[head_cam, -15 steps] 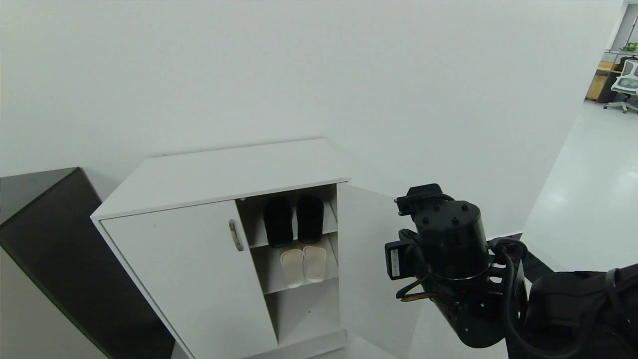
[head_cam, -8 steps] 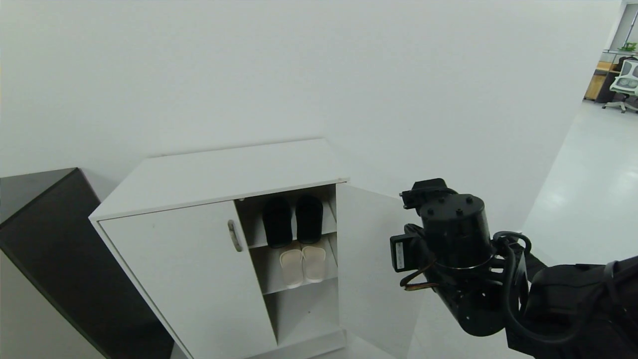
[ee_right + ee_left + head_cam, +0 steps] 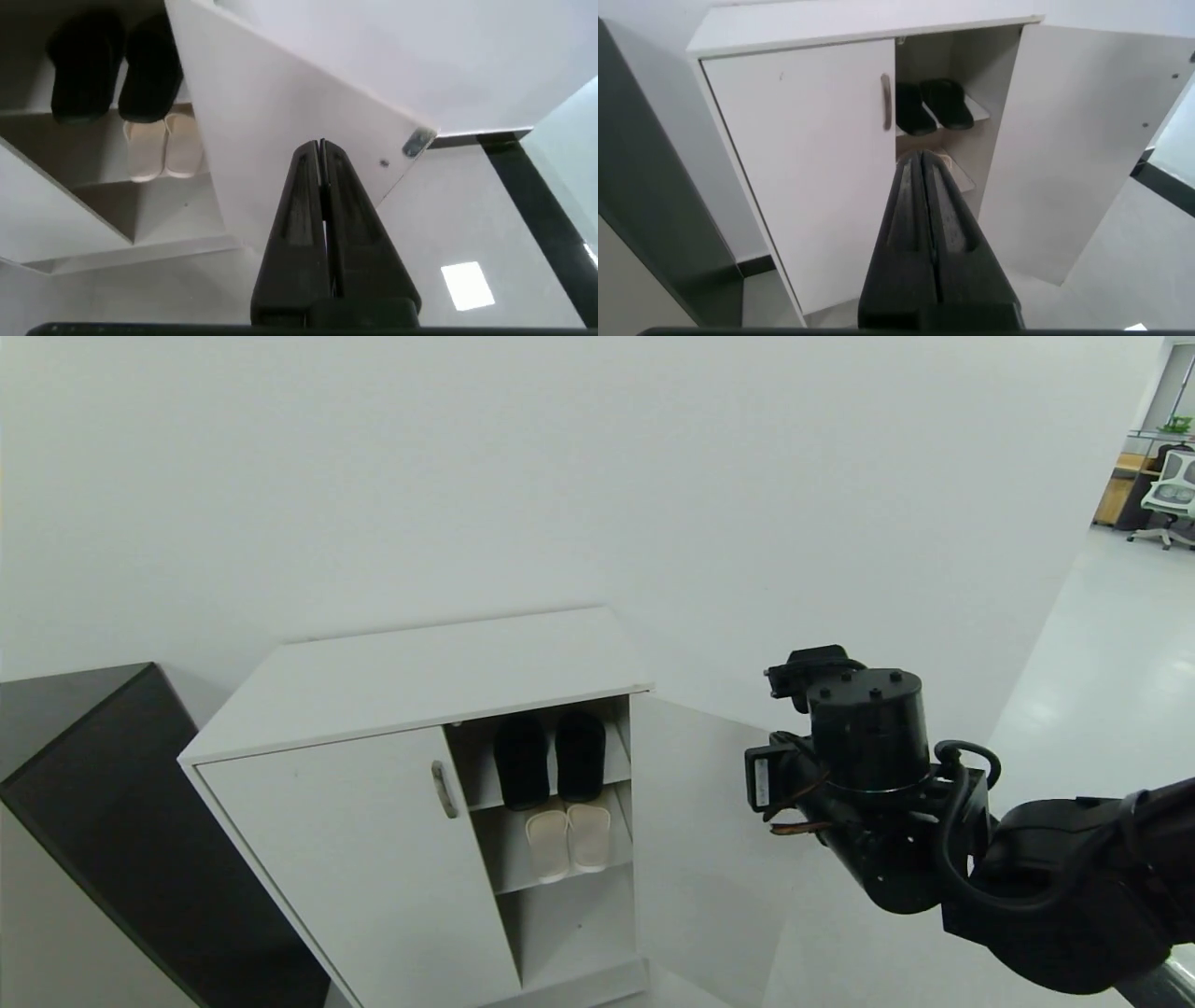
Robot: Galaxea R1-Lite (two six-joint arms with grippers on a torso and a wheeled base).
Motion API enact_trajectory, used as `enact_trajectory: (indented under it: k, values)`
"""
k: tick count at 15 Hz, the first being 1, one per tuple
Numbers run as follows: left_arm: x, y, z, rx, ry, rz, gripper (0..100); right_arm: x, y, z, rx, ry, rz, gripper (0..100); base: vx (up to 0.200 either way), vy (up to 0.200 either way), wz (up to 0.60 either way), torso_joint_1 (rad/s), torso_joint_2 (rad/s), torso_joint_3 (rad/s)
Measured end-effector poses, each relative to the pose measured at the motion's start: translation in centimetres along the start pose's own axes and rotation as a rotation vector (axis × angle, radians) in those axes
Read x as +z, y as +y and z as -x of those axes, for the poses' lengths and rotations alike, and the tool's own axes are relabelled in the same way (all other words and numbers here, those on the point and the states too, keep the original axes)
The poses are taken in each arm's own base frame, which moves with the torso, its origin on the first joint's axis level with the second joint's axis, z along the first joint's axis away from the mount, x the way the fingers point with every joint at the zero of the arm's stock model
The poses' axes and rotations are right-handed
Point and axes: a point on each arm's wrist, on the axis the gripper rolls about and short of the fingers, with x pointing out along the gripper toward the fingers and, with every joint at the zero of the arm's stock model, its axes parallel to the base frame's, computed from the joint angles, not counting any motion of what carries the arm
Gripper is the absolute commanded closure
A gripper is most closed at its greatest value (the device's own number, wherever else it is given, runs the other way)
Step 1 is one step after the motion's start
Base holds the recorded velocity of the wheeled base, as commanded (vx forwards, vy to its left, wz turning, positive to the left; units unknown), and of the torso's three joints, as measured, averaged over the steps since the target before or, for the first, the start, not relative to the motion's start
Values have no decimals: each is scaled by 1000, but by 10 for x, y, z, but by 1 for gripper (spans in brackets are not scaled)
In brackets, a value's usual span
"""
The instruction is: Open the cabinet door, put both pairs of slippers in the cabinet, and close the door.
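**Closing stage of the slipper-storage task.** Over the preceding second the right arm has lifted and drawn slightly toward the robot's right. The camera has tipped a little too, so the small downward drift of the cabinet [image 3: 420, 667] in the head view is not a movement of the furniture.

The right pincer [image 3: 320, 147] has its fingers pressed together on nothing. The open door [image 3: 700, 840] stands just ahead of it, with a small metal plate at the free edge a little beyond the fingertips. Whether pincer and door touch cannot be told. Judged from this pose, the arm is being set against the door's outer face for a push, which is the only step left.

The left pincer [image 3: 923, 161] is likewise closed and empty. It is apart from the cabinet and aimed at the line where the closed left door [image 3: 803, 159] meets the opening.

**Contents.** To the robot's left of the right pincer, past the open door, the black slippers [image 3: 551, 756] lie side by side on the upper shelf. The pale slippers [image 3: 568, 840] lie side by side on the shelf directly below. Both pairs appear to sit within the shelf fronts, so nothing should obstruct the swing. A dark panel [image 3: 112, 803] stands farther off, beyond the cabinet's far side.
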Motion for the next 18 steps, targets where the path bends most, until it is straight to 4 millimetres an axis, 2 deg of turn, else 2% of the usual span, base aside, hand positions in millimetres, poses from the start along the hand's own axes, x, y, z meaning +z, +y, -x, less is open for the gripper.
enact_trajectory:
  k: [4,9,11,14,18]
  values:
    - [0,0,0,0,0,0,100,9,-9,-20,8,-10,-11,100,0,0,0,81,-173,-100]
    - [0,0,0,0,0,0,100,38,-25,-67,-28,99,-96,100,0,0,0,0,0,0]
    - [0,0,0,0,0,0,100,43,-31,-87,-25,116,-139,100,0,0,0,0,0,0]
    - [0,0,0,0,0,0,100,35,-34,-120,-51,96,-180,100,0,0,0,0,0,0]
    - [0,0,0,0,0,0,100,9,-32,-151,-72,94,-187,100,0,0,0,0,0,0]
